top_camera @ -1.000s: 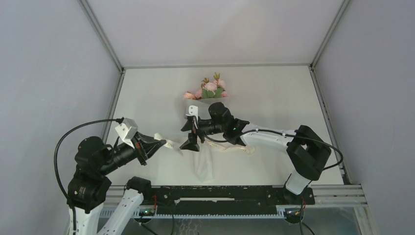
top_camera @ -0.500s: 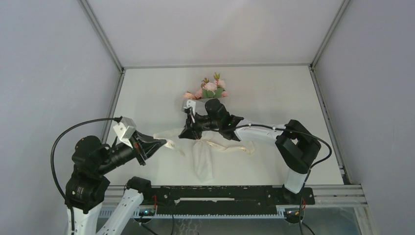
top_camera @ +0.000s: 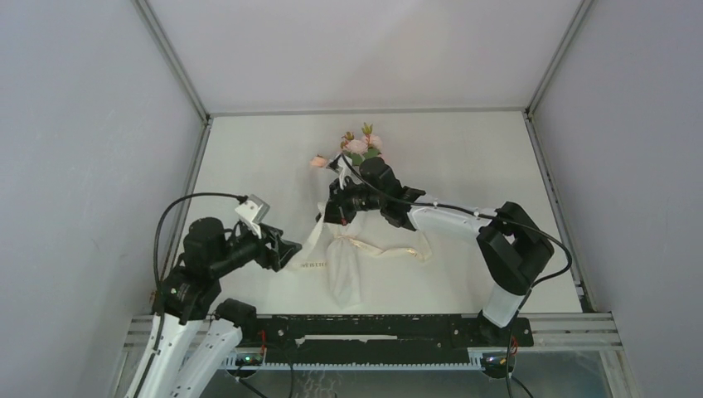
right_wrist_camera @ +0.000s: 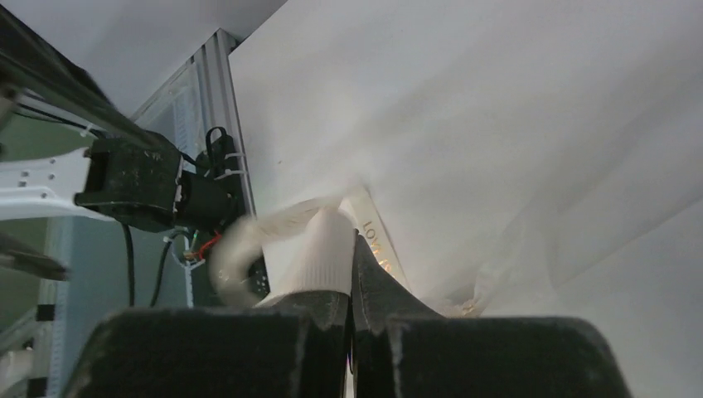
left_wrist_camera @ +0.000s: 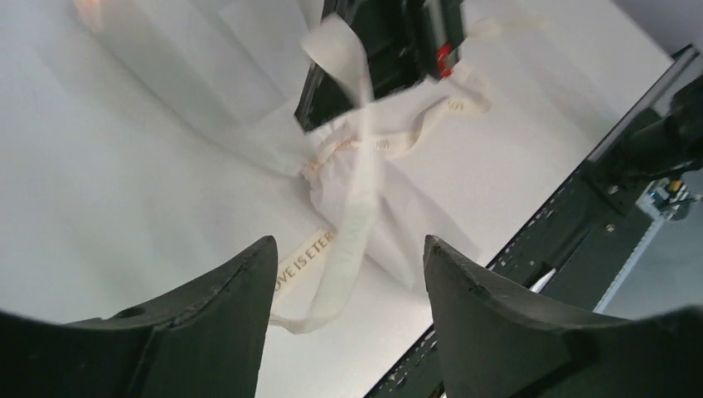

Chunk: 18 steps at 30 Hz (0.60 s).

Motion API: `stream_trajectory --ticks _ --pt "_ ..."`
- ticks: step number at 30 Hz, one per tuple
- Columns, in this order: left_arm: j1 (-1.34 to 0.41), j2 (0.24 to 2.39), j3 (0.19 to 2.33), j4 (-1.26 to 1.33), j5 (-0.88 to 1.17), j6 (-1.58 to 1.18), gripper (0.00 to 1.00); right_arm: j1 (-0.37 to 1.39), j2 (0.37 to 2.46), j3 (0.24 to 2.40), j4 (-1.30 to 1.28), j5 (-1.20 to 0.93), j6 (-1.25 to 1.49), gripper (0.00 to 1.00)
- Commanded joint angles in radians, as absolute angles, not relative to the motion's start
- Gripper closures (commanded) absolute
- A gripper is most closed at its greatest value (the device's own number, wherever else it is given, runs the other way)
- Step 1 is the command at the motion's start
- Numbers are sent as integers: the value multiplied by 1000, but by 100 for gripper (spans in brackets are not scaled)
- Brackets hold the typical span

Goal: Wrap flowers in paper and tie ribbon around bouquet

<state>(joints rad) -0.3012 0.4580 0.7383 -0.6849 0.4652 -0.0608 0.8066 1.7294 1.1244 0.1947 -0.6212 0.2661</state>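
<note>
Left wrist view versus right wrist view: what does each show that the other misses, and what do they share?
Left wrist only: the open left tool with nothing gripped, the ribbon-tied neck of the bouquet, and the black front rail. Right wrist only: the silver frame bar along the table edge and, beside it, black hardware with cables. Both: the lettered ribbon, the creased paper, and the right tool, shut on the ribbon, seen from outside in the left wrist view and close up in its own.
</note>
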Motion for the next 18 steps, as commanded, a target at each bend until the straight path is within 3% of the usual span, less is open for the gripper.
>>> stream_trajectory --ticks 1,6,11,15,18 --pt "-375 397 596 -489 332 -78 29 806 1661 1094 218 -542 491 100" --pt "-514 512 485 -264 207 -162 27 819 1651 1064 224 -477 591 100" --pt "-532 741 407 58 260 -280 32 828 1634 1061 213 -384 665 100" --pt "-596 794 279 338 252 -280 26 837 1619 1060 194 -297 704 100" --pt "-618 853 214 510 207 -229 16 842 1616 1059 193 -279 719 100"
